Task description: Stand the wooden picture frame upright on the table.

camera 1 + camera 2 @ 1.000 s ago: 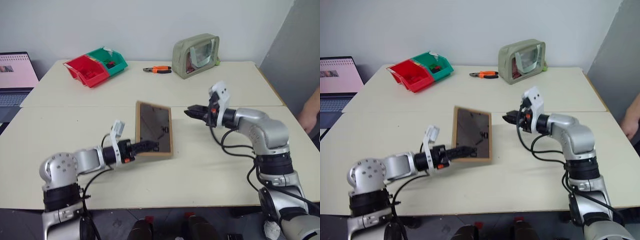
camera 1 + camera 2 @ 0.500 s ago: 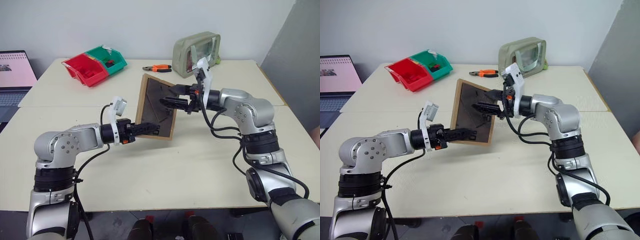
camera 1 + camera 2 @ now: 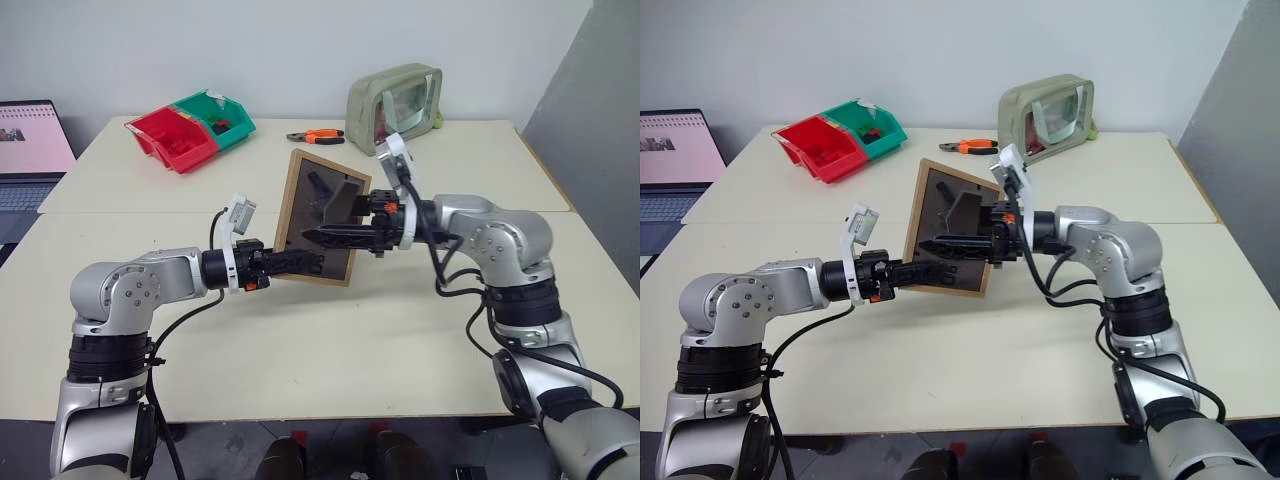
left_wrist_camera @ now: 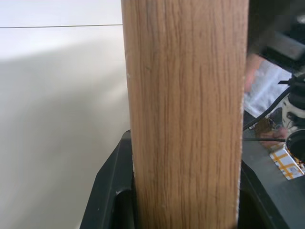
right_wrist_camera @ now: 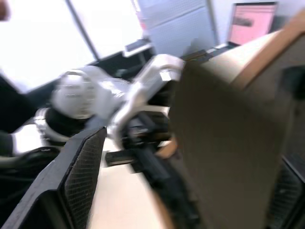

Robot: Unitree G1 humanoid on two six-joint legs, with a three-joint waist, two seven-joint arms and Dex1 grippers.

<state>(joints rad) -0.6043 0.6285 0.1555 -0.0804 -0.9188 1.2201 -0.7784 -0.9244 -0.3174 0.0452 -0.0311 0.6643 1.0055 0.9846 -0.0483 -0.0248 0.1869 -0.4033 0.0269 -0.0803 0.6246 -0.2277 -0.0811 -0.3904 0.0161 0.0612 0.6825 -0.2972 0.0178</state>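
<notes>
- Above the surface (image 3: 420, 330), left of the frame: left tool (image 3: 300, 262) clenched on the wooden picture frame (image 3: 322, 231) by its left edge, arm reaching level.
- Frame: lifted clear, tilted, back facing us; judged light, stiff, its picture face fragile; edges suit gripping.
- Right of the frame: right tool (image 3: 330, 222) released, spread around the fold-out stand (image 3: 335, 199).

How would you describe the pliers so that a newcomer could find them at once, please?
Look to the far half of the table, along the wall. Between the green bin and the olive pouch lie the pliers, flat on the tabletop; they alone have orange handles.
</notes>
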